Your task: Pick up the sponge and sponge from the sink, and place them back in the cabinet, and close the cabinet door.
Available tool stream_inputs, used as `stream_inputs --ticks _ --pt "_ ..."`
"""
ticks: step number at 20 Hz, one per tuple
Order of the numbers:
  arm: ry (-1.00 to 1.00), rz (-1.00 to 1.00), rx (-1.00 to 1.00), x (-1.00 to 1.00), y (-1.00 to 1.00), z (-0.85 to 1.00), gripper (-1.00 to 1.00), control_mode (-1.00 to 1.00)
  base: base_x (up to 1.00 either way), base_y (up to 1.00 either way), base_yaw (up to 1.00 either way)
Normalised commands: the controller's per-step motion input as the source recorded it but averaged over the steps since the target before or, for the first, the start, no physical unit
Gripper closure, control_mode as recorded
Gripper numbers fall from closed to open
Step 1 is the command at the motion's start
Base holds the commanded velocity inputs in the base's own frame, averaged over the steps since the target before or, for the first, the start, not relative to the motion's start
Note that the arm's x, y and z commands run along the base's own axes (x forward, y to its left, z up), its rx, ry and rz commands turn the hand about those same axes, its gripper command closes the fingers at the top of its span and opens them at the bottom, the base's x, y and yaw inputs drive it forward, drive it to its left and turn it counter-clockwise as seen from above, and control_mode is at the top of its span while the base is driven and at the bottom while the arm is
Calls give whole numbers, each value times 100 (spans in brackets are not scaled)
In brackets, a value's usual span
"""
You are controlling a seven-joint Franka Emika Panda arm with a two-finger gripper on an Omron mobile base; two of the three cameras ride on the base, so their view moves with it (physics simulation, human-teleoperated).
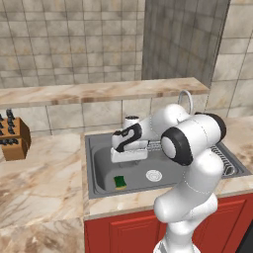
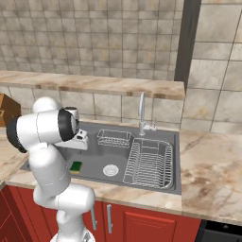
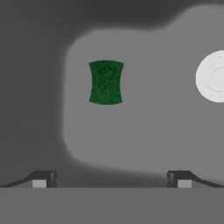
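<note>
A green-topped sponge (image 1: pixel 119 182) (image 2: pixel 76 166) (image 3: pixel 106 82) lies flat on the floor of the grey sink (image 1: pixel 99 170) (image 2: pixel 94 158), near its front left corner and left of the round white drain (image 1: pixel 154 175) (image 2: pixel 110 170) (image 3: pixel 214 76). My gripper (image 1: pixel 127 157) (image 2: pixel 80 142) (image 3: pixel 111 179) hangs over the basin, pointing down, a little behind and above the sponge. It is open, and its fingertips (image 3: pixel 43 178) stand wide apart with nothing between them. The cabinet and the cabinet door are in view below the sink.
A wire rack (image 2: pixel 114 138) sits at the back of the sink, a ribbed draining board (image 2: pixel 149 163) to the right, the faucet (image 2: pixel 141 113) behind. A knife block (image 1: pixel 15 136) stands on the left counter. Red floor-unit doors (image 2: pixel 142 224) run below.
</note>
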Motion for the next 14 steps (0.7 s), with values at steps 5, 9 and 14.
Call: stream_inputs --ticks 5,9,14 --pt "0 0 0 21 3 -14 -100 -100 0 0 0" --pt "0 0 0 18 1 -21 -100 -100 0 0 0" --pt "0 0 0 17 1 -21 -100 -100 0 0 0"
